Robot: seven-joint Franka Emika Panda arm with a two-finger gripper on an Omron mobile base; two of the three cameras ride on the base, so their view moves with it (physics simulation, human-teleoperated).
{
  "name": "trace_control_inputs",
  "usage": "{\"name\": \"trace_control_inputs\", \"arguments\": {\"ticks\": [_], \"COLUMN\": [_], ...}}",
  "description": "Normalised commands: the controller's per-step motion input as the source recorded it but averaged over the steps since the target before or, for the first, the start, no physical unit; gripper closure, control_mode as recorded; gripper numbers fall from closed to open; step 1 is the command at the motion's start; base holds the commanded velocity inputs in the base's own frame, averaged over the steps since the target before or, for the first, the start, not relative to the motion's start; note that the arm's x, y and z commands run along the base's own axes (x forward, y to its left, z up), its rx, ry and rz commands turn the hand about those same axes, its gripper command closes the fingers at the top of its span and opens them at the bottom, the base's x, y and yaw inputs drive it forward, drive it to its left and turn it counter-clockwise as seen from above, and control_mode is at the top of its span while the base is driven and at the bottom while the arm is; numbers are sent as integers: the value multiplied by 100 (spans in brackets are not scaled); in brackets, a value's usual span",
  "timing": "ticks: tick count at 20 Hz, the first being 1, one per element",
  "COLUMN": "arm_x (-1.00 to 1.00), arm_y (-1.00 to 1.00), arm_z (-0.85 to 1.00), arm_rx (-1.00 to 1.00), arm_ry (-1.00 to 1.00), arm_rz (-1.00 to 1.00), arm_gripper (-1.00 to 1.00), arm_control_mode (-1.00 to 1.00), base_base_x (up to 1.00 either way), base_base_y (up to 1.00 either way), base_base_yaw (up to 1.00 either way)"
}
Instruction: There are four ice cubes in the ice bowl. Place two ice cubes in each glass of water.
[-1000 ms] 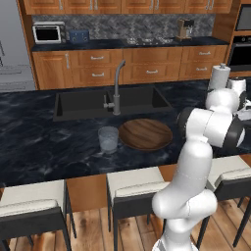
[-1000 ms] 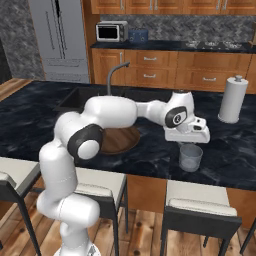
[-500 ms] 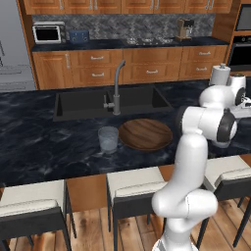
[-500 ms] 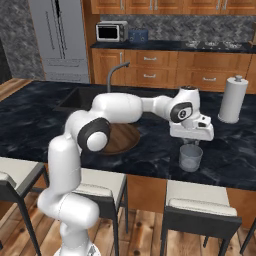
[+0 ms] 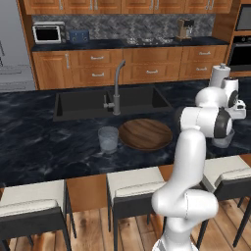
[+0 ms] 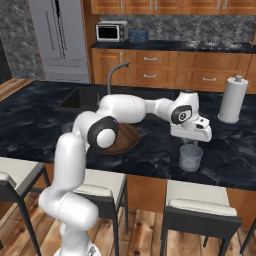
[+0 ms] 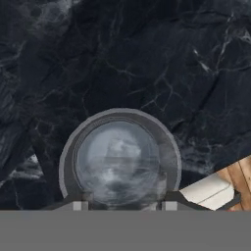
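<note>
My gripper [image 6: 193, 144] hangs straight above the right glass of water [image 6: 190, 158], close over its rim. From the hand camera I look down into that glass [image 7: 117, 162], and my gripper [image 7: 125, 206] has its tips apart at the near rim. No ice cube seems to sit between them, and the gripper looks open. The other glass of water [image 5: 108, 138] stands left of the wooden ice bowl [image 5: 145, 133]. My arm partly covers the ice bowl [image 6: 127, 144] from the right base camera. I cannot make out any cubes in the bowl.
A white paper-towel roll [image 6: 233, 100] stands behind and right of the right glass. The sink [image 5: 83, 104] and its faucet [image 5: 116, 93] lie behind the bowl. Stools [image 5: 132, 188] line the counter's near edge, which runs just in front of the right glass.
The hand has drifted a little to the right and come over the right glass, and the elbow has swung round. The jaws have kept the same spacing.
</note>
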Motion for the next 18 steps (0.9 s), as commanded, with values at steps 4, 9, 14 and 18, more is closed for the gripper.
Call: {"name": "trace_control_inputs", "arguments": {"ticks": [4,9,14,18], "arm_x": [5,7,10,0], "arm_y": [-10,-15,-1,0], "arm_z": [-5,-22,-7,-3], "arm_rx": [0,0,0,0], "arm_ry": [-1,0,-5,-5], "arm_rz": [-6,-6,-6,-5], "arm_gripper": [100,100,100,100], "arm_control_mode": [-100,-100,-100,-100], "base_base_x": [0,0,0,0], "base_base_y": [0,0,0,0], "base_base_yaw": [0,0,0,0]}}
